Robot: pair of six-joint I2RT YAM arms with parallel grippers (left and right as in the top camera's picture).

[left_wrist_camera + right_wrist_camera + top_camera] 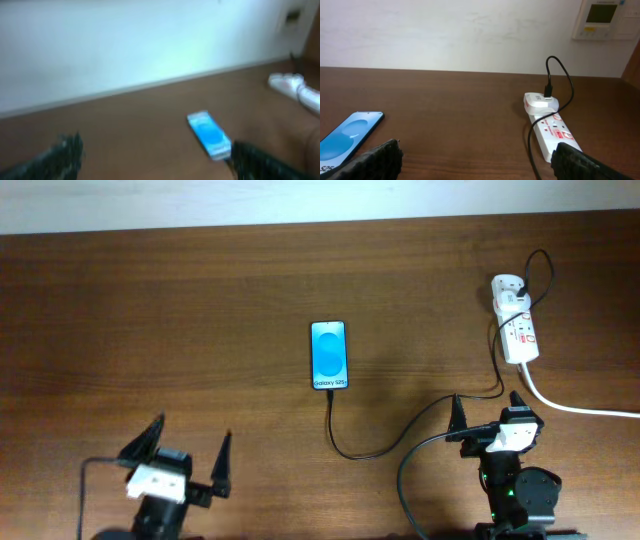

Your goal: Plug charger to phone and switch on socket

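A: Grippers?
B: Left gripper (pixel 190 435) and right gripper (pixel 487 405) both spread, empty.
A: Phone, charger?
B: Phone (pixel 329 355) mid-table (pixel 150 300), screen up; charger (pixel 540 104) cable runs from its near edge to socket (pixel 516 320), far right.

Left gripper (pixel 190 432) sits at 7 o'clock in the overhead view. Jaws are wide apart and the tips point to 12. Right gripper (pixel 487 408) is at 5 o'clock, jaws also spread, tips to 12, with the arm body straight behind it toward 6. Each wrist view shows one dark finger (pixel 60 155) at 8 o'clock and the other at 4. The left wrist picture is blurred.
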